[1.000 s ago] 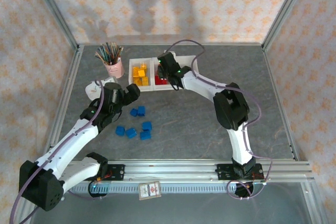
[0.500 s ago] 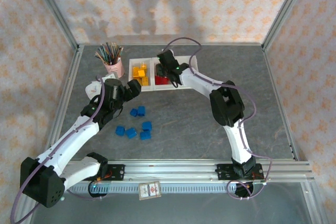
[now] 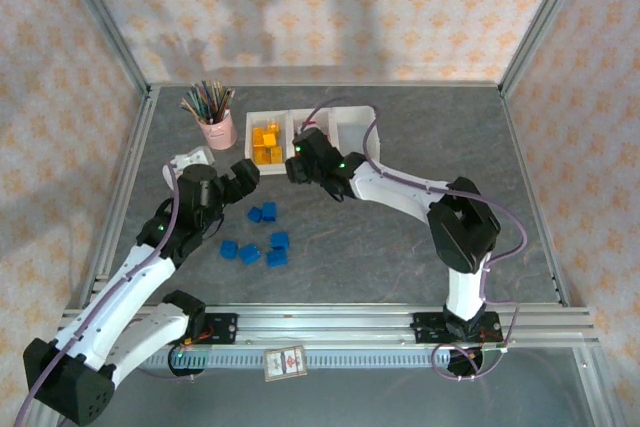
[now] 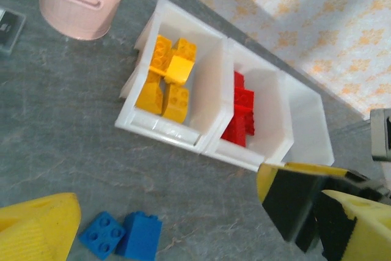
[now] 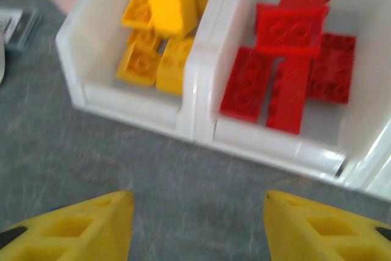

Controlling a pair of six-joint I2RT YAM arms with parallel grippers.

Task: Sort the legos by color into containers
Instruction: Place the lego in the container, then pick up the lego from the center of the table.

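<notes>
The right gripper (image 3: 297, 162) is held just in front of the containers (image 3: 262, 166), over the near wall of the middle bin. Its jaws are parted to a moderate width and nothing is gripped. In the right wrist view only bare table (image 3: 400, 267) is seen between its yellow fingers (image 5: 91, 227). The left gripper (image 3: 245, 172) is placed in front of the containers' left end and slightly to the left of it. It is spread wide, and nothing is held in it either.

Six blue legos (image 3: 262, 213) are scattered on the table on the near side of the containers, below their left end. Four of them are grouped farthest from the containers. A touching pair lies closer to the containers, just beneath the left gripper.

The containers are joined in a row of three white square bins. The yellow legos (image 4: 166, 77) are piled in the left bin, several stacked against one another and one tilted on top. The red legos (image 5: 290, 68) are laid in the middle bin, mostly flat and touching. The third bin (image 4: 305, 120) is joined at the right end of the row.

A pink cup (image 3: 218, 130) filled with pencils (image 3: 207, 99) is stood just left of the containers, near their far corner.
</notes>
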